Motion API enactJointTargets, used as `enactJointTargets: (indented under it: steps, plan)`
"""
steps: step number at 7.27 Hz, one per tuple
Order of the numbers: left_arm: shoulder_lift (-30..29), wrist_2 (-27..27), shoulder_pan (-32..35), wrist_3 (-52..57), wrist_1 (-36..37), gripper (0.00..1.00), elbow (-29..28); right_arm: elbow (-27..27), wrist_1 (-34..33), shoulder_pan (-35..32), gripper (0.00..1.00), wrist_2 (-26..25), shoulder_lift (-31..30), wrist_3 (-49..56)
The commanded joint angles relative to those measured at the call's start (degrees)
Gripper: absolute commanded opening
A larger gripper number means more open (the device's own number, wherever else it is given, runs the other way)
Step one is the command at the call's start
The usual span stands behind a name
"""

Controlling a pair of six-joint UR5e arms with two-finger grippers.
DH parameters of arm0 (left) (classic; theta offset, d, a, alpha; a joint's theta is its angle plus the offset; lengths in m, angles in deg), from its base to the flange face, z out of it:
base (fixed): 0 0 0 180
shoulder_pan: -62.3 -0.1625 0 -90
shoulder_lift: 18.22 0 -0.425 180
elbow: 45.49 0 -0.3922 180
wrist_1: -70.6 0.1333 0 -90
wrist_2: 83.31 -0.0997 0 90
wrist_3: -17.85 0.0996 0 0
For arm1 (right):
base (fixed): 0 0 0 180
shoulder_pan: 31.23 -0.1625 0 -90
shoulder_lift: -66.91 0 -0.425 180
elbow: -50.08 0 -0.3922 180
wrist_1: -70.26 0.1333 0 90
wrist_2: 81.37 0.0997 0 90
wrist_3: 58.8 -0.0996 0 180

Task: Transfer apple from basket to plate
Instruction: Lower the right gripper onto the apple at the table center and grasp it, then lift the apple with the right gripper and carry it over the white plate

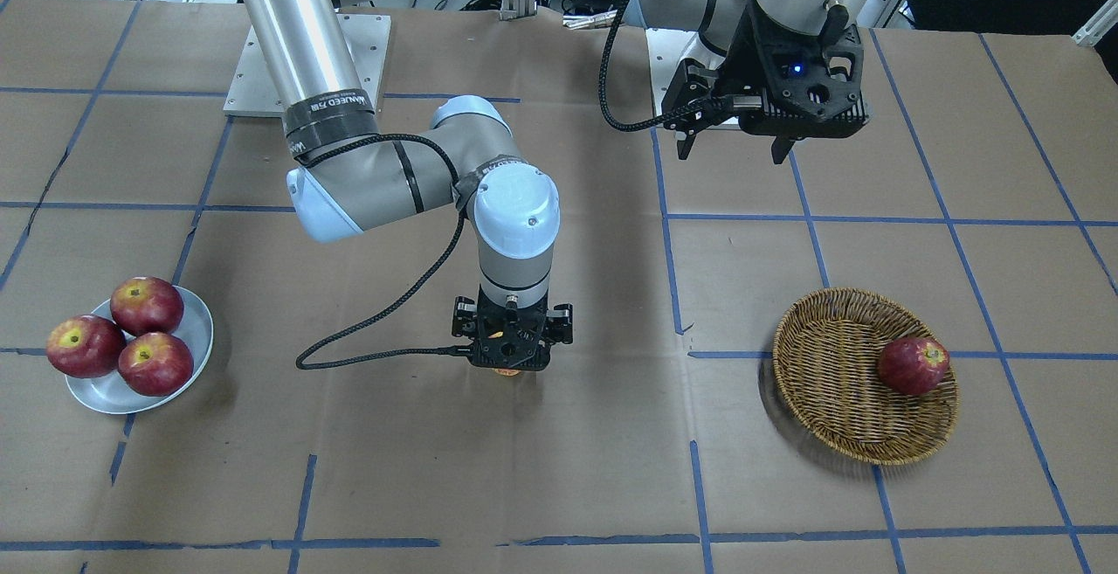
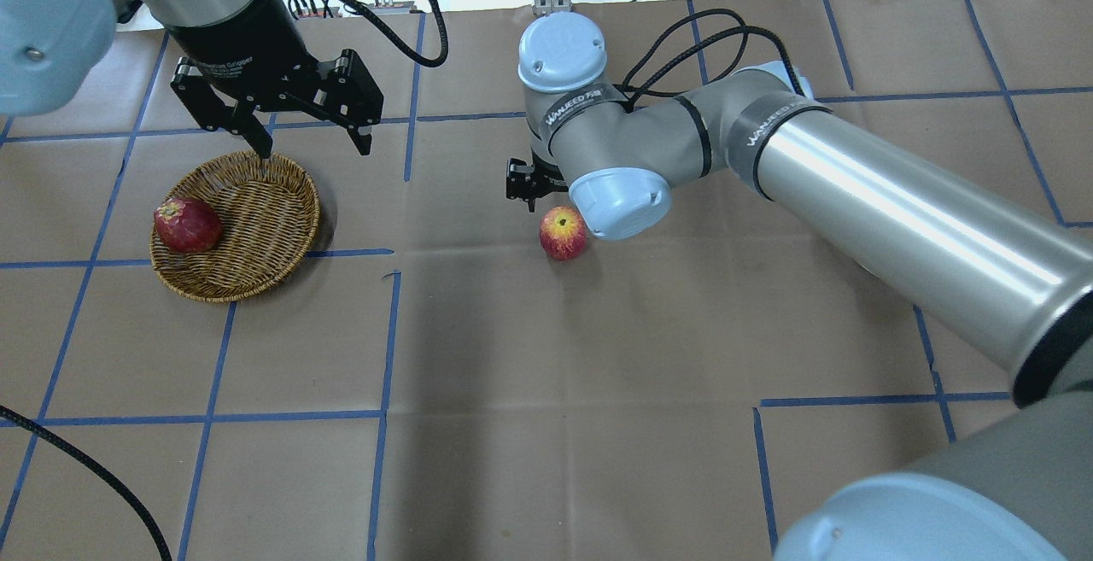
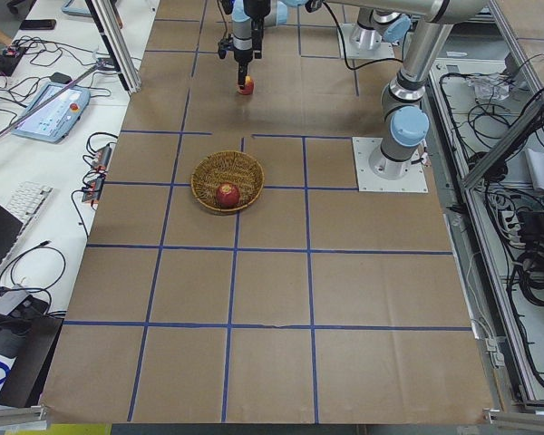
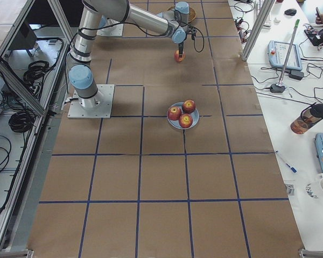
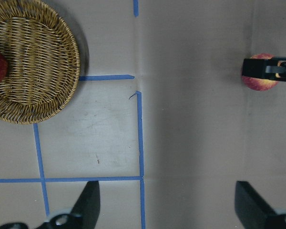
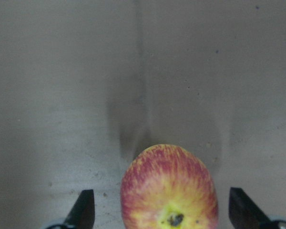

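Spread right gripper (image 6: 164, 212) over round, streaked apple (image 6: 169, 183)

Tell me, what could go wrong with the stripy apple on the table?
1. The apple sits loose on the table between the open fingers of the right hand. Being round, it might roll away if one finger touches it first.
2. The plate already holds three red apples with little bare room, so a fourth could slide off or knock one out.
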Motion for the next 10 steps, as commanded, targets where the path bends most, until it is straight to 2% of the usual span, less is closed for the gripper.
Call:
enactJointTargets:
  steps: [1, 2, 3, 4, 6, 7, 8, 9, 10]
  plan:
    - [0.46, -0.07, 0.07, -0.07, -0.05, 0.99, -0.34, -0.01, -0.35, -0.16, 0.93, -0.32, 1.89, 0.81]
    - [0.72, -0.08, 0.07, -0.07, -0.14, 0.99, 0.09, 0.51, -0.35, -0.07, 0.69, -0.76, 1.99, 0.82]
    - [0.73, -0.16, 0.07, 0.02, -0.05, 0.99, 0.10, 0.52, -0.35, 0.28, 0.52, -0.68, 1.56, 0.82]
    - [0.73, -0.08, -0.02, 0.02, 0.03, 0.99, 0.10, 0.69, -0.35, 0.28, 0.42, -0.76, 1.20, 0.82]
    - [0.81, -0.08, -0.02, 0.02, 0.12, 0.99, 0.01, 2.09, 1.30, 1.42, 0.41, -1.03, -3.07, 0.99]
    - [0.73, -0.08, -0.02, 0.02, 0.04, 0.99, 0.18, 1.75, 6.10, 3.25, 0.41, -1.03, -7.81, 2.99]
    - [0.64, -0.08, -0.02, 0.02, 0.03, 0.99, 0.19, 0.70, 9.89, 7.36, 0.41, -1.03, -12.29, 9.28]
    - [0.64, 0.01, -0.11, 0.02, 0.21, 0.99, 0.10, -3.57, 10.19, 13.49, 0.41, -0.85, -16.95, 18.39]
    - [0.64, -0.07, -0.02, 0.02, 0.21, 0.99, 0.10, -10.14, 9.15, 19.91, 0.41, -0.42, -21.26, 26.92]
